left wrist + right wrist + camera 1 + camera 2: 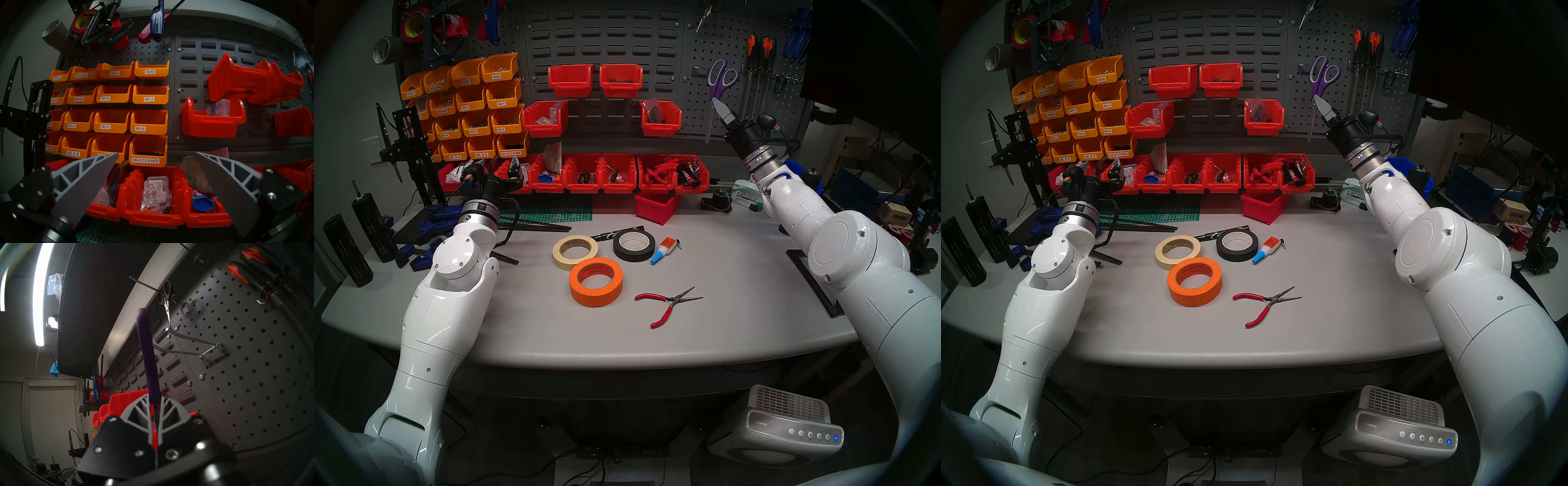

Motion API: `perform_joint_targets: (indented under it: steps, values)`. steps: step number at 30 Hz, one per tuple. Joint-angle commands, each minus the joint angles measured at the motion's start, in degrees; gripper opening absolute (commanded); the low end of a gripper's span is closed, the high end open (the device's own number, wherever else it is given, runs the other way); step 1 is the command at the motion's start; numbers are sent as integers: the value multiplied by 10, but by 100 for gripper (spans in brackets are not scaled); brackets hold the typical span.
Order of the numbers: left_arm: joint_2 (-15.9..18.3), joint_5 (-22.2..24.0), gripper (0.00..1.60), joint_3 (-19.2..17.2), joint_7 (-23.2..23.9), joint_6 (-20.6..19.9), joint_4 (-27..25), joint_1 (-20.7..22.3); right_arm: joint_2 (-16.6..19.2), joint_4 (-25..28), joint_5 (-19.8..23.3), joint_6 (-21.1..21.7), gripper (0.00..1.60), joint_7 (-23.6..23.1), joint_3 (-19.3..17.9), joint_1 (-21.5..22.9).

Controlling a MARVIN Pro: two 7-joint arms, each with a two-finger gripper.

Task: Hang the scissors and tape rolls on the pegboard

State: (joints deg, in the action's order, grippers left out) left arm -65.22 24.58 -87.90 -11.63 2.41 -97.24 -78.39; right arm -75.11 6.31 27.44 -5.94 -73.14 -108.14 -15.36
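Note:
The scissors (pixel 722 78), with purple handles and long silver blades, are held upright against the right pegboard (pixel 690 101). My right gripper (pixel 718 103) is shut on them just below the handles. In the right wrist view the purple handle (pixel 147 353) rises edge-on from the shut fingers (pixel 163 405), close to the tips of a double metal hook (pixel 210 351). Whether a loop is over the hook I cannot tell. The orange tape roll (pixel 602 293), the cream one (pixel 559 254) and the black one (pixel 634 255) lie flat mid-table. My left gripper (pixel 157 153) hovers open and empty before the bins at the back left.
Red needle-nose pliers (pixel 667 302), a glue bottle (pixel 663 249) and a black marker (pixel 612 234) lie near the rolls. Orange bins (pixel 477 101) and red bins (pixel 602 173) line the back wall. A loose red bin (pixel 656 207) stands below them. Screwdrivers (pixel 758 51) hang right of the scissors.

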Motion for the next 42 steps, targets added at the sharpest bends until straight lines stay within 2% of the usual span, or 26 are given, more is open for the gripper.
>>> perform_joint_targets:
  steps: [1, 24, 42]
  values:
    - [2, 0, 160, -4, 1, 6, -15, 18, -3, 16, 4, 7, 0, -14, -2, 29]
    - [2, 0, 160, -4, 1, 6, -15, 18, -6, 17, 4, 35, 0, -37, -4, 33]
    - [2, 0, 160, -4, 1, 5, -15, 17, -7, 15, 5, 44, 0, -14, -13, 34]
